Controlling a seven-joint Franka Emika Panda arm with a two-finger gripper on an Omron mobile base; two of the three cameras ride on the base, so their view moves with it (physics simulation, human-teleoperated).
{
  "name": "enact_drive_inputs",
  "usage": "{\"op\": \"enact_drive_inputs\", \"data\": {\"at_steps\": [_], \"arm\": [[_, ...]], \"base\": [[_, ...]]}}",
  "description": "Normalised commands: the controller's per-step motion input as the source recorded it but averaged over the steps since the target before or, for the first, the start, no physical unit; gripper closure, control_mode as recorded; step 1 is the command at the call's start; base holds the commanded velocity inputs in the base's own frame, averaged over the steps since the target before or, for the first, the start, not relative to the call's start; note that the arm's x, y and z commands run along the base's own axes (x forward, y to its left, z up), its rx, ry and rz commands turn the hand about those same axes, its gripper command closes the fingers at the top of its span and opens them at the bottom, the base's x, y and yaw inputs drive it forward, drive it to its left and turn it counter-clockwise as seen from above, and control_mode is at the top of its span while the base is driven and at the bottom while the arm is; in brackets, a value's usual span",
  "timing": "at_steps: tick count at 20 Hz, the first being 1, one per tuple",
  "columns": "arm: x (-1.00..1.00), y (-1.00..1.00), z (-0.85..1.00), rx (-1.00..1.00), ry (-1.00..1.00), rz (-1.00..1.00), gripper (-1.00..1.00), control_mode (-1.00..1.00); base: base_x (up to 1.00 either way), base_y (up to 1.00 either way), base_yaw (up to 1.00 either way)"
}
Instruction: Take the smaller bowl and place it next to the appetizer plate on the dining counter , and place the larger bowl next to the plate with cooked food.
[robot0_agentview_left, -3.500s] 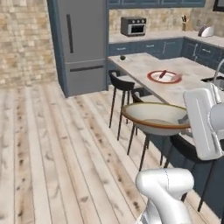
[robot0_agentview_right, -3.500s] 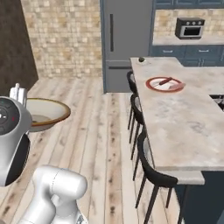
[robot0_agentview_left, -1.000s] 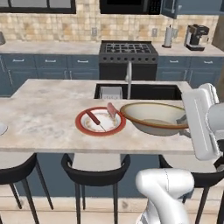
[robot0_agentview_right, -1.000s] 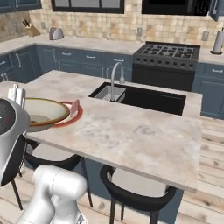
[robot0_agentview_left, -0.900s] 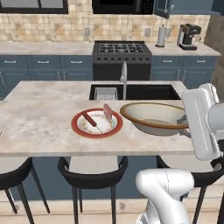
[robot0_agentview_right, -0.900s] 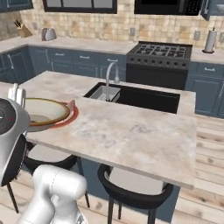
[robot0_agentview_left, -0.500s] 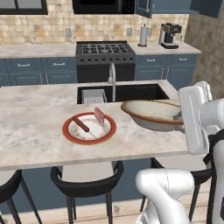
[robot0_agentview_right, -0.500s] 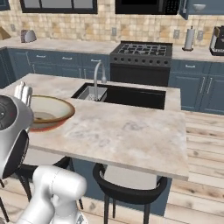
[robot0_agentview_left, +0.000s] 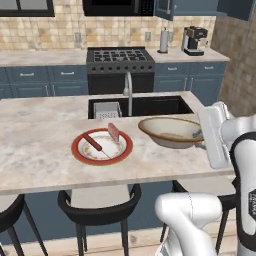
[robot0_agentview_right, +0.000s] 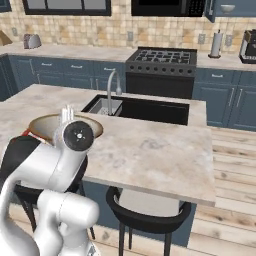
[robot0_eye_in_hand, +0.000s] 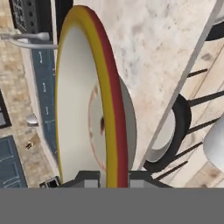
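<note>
Over the surface (robot0_agentview_left: 45, 145), I have my pincer (robot0_eye_in_hand: 107, 177) clenched on the larger bowl's (robot0_agentview_left: 170, 131) rim, right of the plate with cooked food (robot0_agentview_left: 102, 146).

A tan mosaic-tile backsplash (robot0_agentview_left: 65, 32) runs along the back wall above dark blue base cabinets (robot0_agentview_left: 45, 80) with pale countertops. A black gas range (robot0_agentview_left: 120, 67) stands among them, a black coffee maker (robot0_agentview_left: 194, 40) to its right. Black round stools (robot0_agentview_right: 145, 212) stand on the light wood plank floor (robot0_agentview_right: 235, 200).
</note>
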Motion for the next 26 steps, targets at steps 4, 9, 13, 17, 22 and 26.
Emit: {"op": "enact_drive_inputs", "data": {"at_steps": [4,9,13,17,22,26], "arm": [[0.62,-0.51,-0.52,0.00,0.00,0.45,1.00,-1.00],[0.80,-0.32,-0.40,0.00,-0.03,0.28,1.00,-1.00],[0.89,-0.12,-0.37,0.00,-0.08,0.06,1.00,-1.00],[0.79,0.00,-0.48,-0.04,-0.05,0.00,1.00,-1.00],[0.78,0.00,-0.44,-0.02,0.00,0.00,1.00,-1.00],[0.46,0.00,-0.40,0.00,-0.03,0.00,1.00,-1.00]], "base": [[0.00,0.00,0.00],[0.00,0.00,0.00],[0.00,0.00,0.00],[0.00,0.00,0.00],[0.00,0.00,0.00],[0.00,0.00,0.00]]}}
